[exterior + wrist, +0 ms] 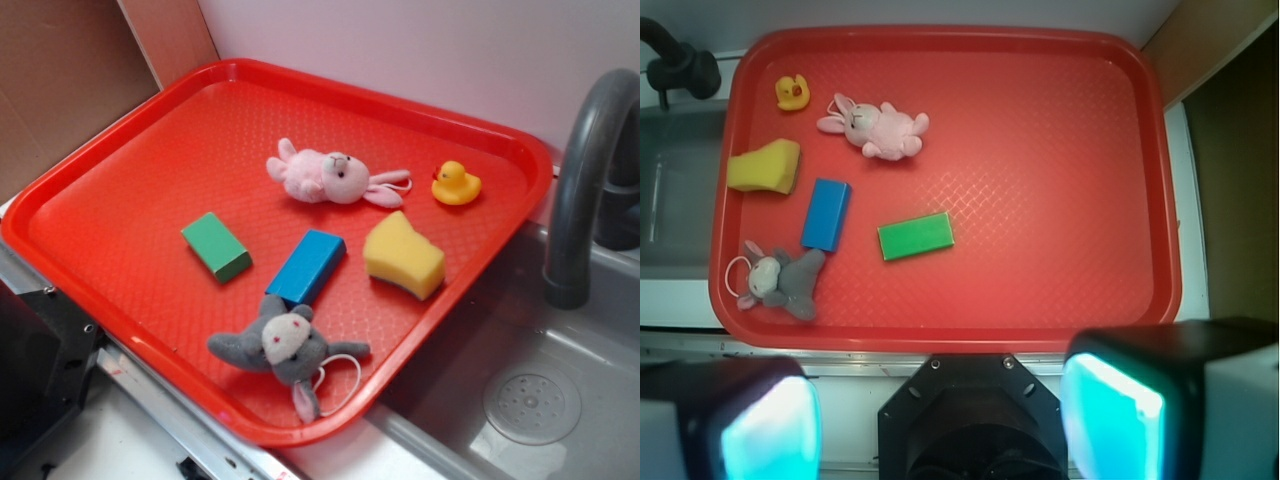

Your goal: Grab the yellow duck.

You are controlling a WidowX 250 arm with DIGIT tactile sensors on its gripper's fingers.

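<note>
The yellow duck [456,184] sits upright in the tray's [120,250] far corner by the faucet [580,180], just past the pink bunny [325,177]. Your gripper [940,410] hangs wide open, well apart from it. It looks light, glossy, probably slippery — pinch the round body, not the head.

My gripper [940,420] has two blocky black fingers [730,420] faced with glossy pads that glow cyan. Between them in view sits my black, roughly octagonal base, its rim dotted with small silver screws.
</note>
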